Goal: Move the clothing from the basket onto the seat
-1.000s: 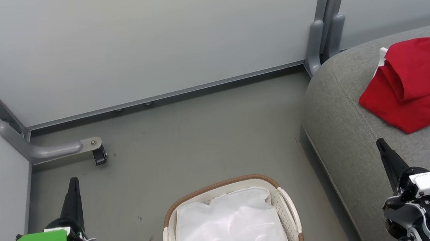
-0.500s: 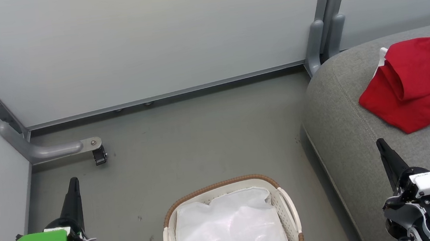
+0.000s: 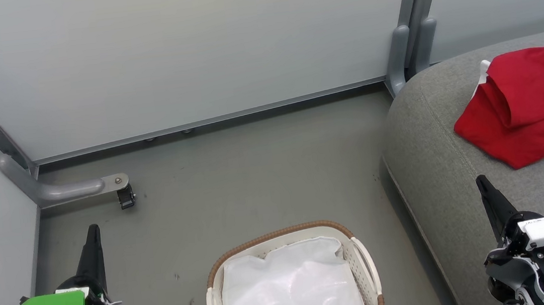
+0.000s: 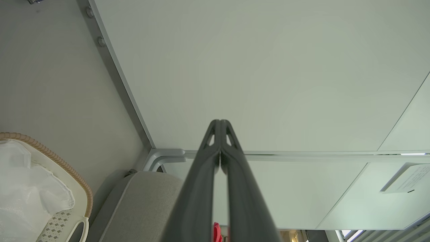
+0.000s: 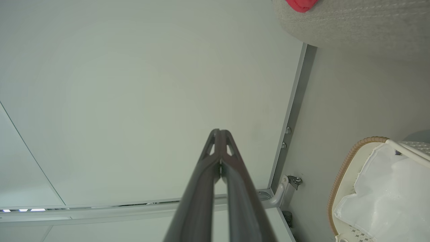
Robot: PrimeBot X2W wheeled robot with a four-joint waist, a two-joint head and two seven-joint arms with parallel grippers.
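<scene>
Red clothing [image 3: 529,100] with a bit of white trim lies bunched on the grey seat [image 3: 446,174] at the right. The cream basket [image 3: 364,264] with its brown rim stands on the floor at bottom centre, holding just its white liner [image 3: 291,292]. My left gripper [image 3: 92,231] is shut and empty at the lower left, well left of the basket. Over the seat's front part my right gripper [image 3: 481,182] is shut and empty, below the clothing. A sliver of the red clothing [image 5: 300,4] on the seat [image 5: 352,23] also shows in the right wrist view, as does the basket [image 5: 346,168].
Pale partition walls [image 3: 190,50] close the space behind and to the left. A grey bracket foot with a small caster [image 3: 126,197] stands on the floor at the left. A grey post [image 3: 405,52] rises by the seat's far corner. Grey floor [image 3: 254,174] lies between basket and wall.
</scene>
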